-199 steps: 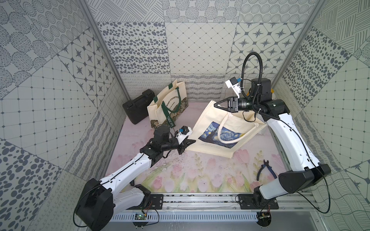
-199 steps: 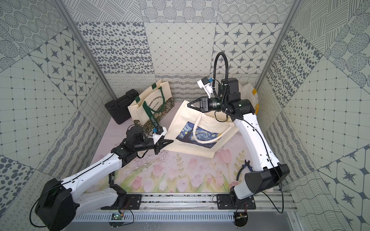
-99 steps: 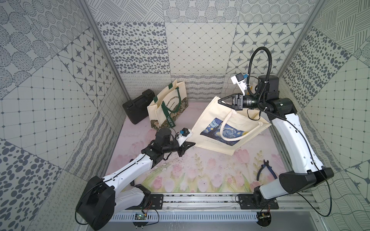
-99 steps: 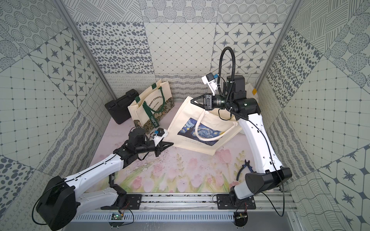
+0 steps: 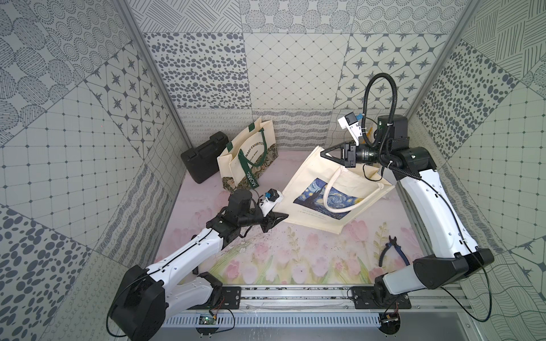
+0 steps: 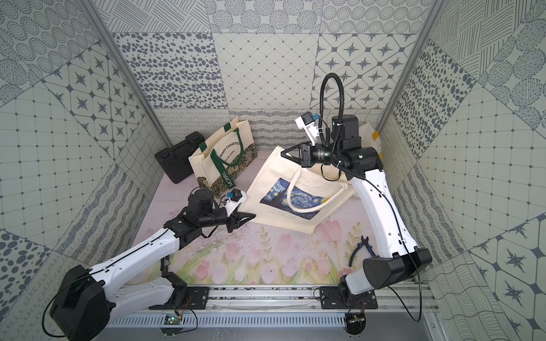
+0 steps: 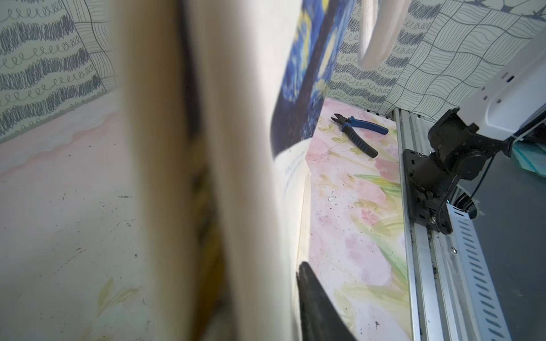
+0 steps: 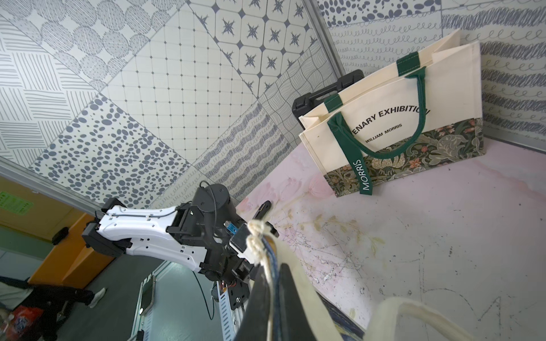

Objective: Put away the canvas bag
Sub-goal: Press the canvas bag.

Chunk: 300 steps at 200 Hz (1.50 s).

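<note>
Nearest, the pliers (image 5: 394, 251), blue-handled, lay on the floral worktop (image 5: 295, 254) beside the right arm's base, clear of the work. Next, the left tool (image 5: 274, 220) sat low over the worktop with its tips at the near lower corner of the canvas bag (image 5: 334, 192). Whether it gripped that corner or stood free could not be told, as its wrist view showed only blurred cloth, one finger (image 7: 319, 310) and the worktop with the pliers. The canvas bag, cream with a night-sky print, hung aslant, its bottom edge touching the worktop and one strap (image 5: 339, 192) looping loose across the print. Beyond it, the right tool (image 5: 325, 153) was raised and clamped tight on the bag's upper corner, with cloth pinched between its fingers. Farthest, a green-handled tote (image 5: 248, 159) stood upright with its mouth open, a black case (image 5: 204, 161) just behind it. The step was judged to be laying the bag down on the worktop. To do this well, the upper grip should hold firm, the lower corner should be free before any further move, the loose strap should be kept from snagging, and the bag should come down flat without tipping the tote.
</note>
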Each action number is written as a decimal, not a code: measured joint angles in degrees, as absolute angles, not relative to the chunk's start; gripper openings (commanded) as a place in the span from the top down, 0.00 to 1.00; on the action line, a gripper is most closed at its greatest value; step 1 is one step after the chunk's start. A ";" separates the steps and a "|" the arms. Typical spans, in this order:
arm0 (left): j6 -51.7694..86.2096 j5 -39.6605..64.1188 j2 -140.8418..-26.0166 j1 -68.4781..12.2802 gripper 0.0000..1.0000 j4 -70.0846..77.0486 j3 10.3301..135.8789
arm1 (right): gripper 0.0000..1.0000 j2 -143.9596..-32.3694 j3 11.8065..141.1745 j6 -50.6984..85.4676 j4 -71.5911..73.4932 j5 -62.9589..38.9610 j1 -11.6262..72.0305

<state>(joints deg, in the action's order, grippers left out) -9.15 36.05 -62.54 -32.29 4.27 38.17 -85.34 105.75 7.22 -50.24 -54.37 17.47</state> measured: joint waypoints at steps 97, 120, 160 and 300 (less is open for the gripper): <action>-14.57 36.80 -62.63 -32.47 0.54 -6.20 50.78 | 1.00 -88.55 105.89 -5.02 -62.06 -42.30 31.14; -14.52 37.89 -64.90 -32.51 0.55 -5.91 51.72 | 1.00 -88.55 104.27 -4.10 -60.55 -42.44 32.27; -13.08 40.42 -68.58 -32.51 0.55 -3.49 52.88 | 1.00 -88.55 102.37 -2.81 -57.95 -41.85 34.28; -8.88 54.02 -68.10 -28.29 1.00 -0.19 49.30 | 0.38 -89.82 94.61 -8.25 -49.32 -38.24 36.67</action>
